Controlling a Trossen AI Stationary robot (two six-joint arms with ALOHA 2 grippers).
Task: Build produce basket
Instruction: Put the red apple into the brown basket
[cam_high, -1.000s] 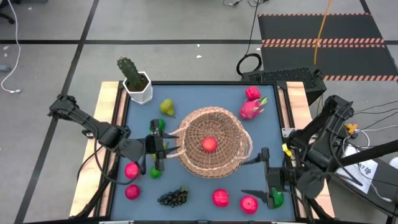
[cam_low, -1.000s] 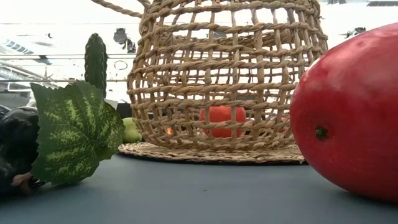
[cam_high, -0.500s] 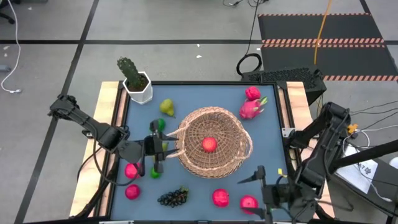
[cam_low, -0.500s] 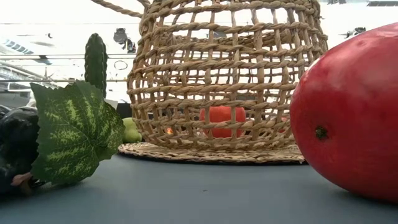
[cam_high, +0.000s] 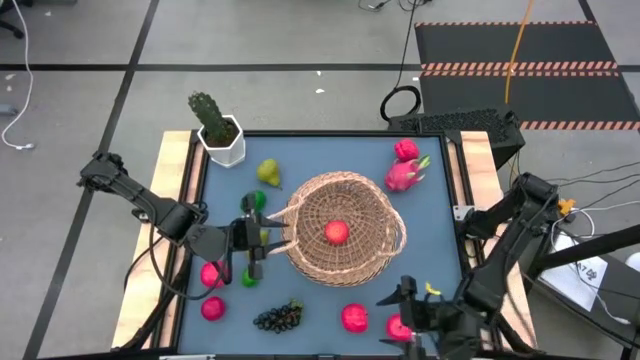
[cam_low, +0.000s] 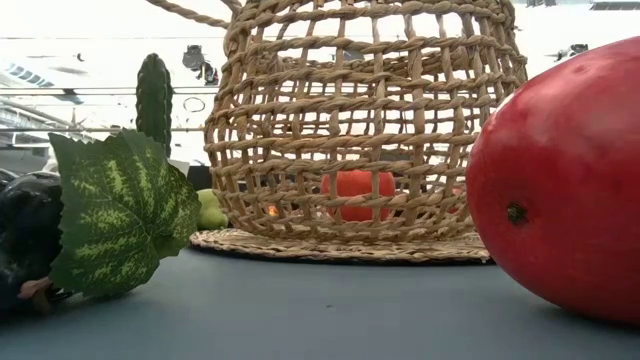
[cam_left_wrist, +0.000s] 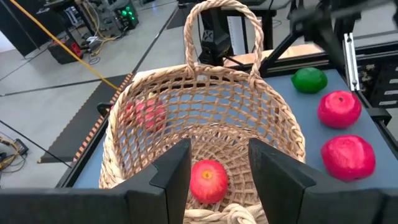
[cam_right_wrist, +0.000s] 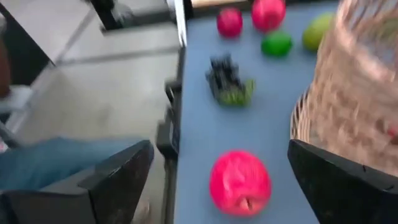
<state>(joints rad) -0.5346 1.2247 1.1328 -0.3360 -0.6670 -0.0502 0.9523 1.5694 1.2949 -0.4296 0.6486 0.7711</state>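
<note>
Between wide-spread fingers of right gripper (cam_right_wrist: 214, 171), red apple (cam_right_wrist: 240, 182) on table (cam_high: 440, 215), untouched; basket (cam_high: 345, 228) beyond, one apple (cam_high: 336, 232) inside; left gripper (cam_high: 256, 240) half-closed above basket's near rim; grapes (cam_high: 279, 317) farther off
</note>
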